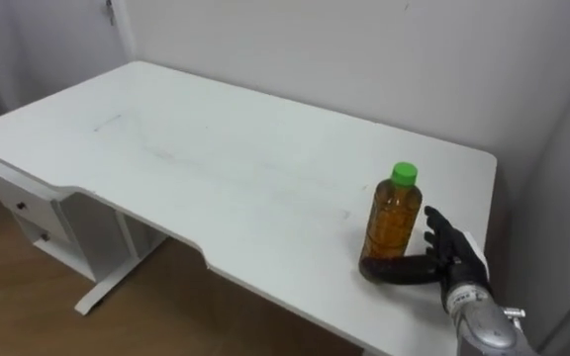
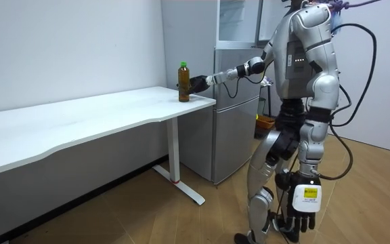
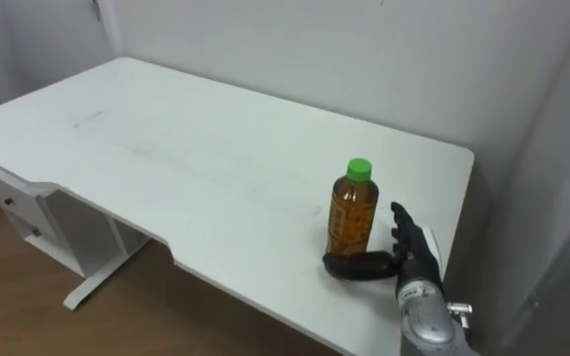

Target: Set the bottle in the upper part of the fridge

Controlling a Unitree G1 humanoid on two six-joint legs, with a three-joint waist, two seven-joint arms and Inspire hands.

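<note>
An amber bottle (image 1: 394,222) with a green cap stands upright near the right end of the white table (image 1: 216,148). My right hand (image 1: 450,252) is right beside it, open: the thumb is held above the table in front of the bottle's lower part and the straight fingers stand at its right side. I stand at the table's end with the right arm stretched out to the bottle (image 2: 183,83). My left hand (image 2: 302,220) hangs low at my side with relaxed fingers. The grey fridge (image 2: 235,102) stands just past the table's end, its upper compartment (image 2: 239,20) above.
A white wall runs behind the table. Under the table's left part sits a white drawer unit (image 1: 28,213). The table's front edge curves inward near the middle. Wooden floor lies in front of the table.
</note>
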